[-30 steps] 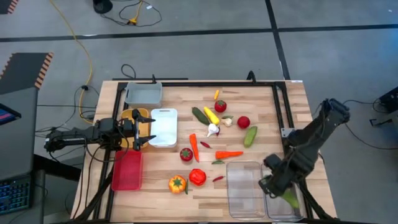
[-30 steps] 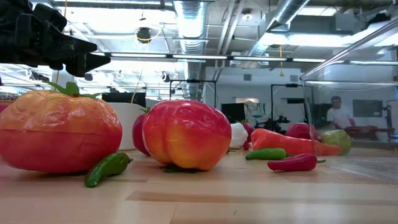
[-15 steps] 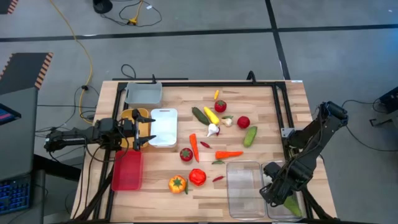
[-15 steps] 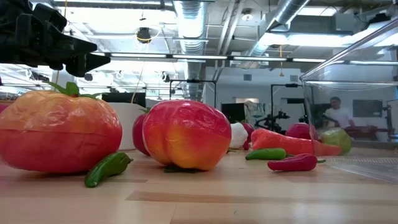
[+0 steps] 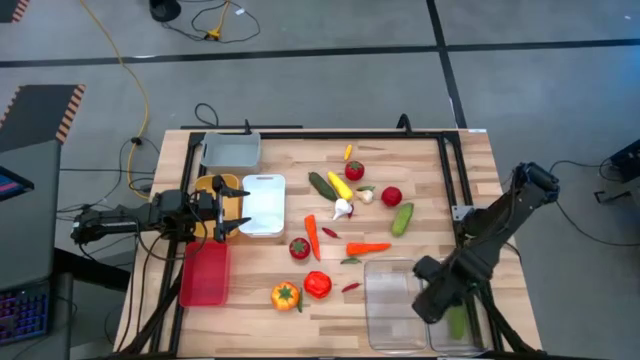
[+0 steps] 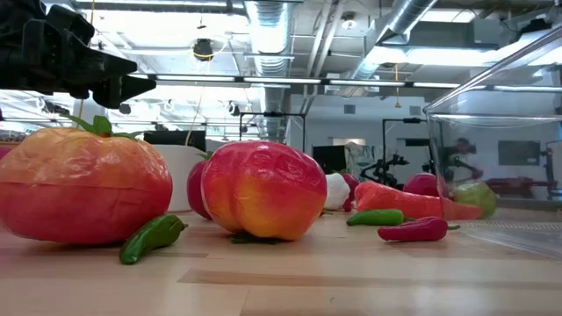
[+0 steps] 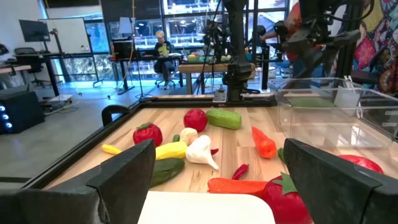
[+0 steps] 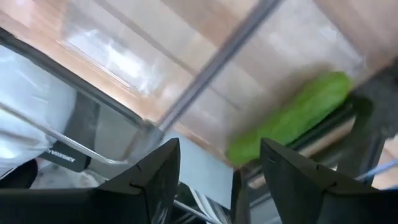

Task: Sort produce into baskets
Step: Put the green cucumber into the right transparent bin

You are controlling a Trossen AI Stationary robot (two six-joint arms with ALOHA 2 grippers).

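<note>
Sorting barely begun: your right gripper [image 5: 432,300], fingers spread empty, hung over clear bin [image 5: 460,322] where one cucumber [image 5: 457,321] lay. Other produce [image 5: 345,215] remained on counter [image 5: 420,170]. Left gripper [image 5: 232,210] open above yellow bin [image 5: 208,187].

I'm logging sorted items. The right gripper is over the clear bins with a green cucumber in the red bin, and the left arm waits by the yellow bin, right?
Not quite: the long green toy cucumber lies in the outer clear plastic bin, not the red one, as the high view shows. The right gripper, open, is over the clear bins, and the left gripper waits by the small yellow plastic bin.
</note>
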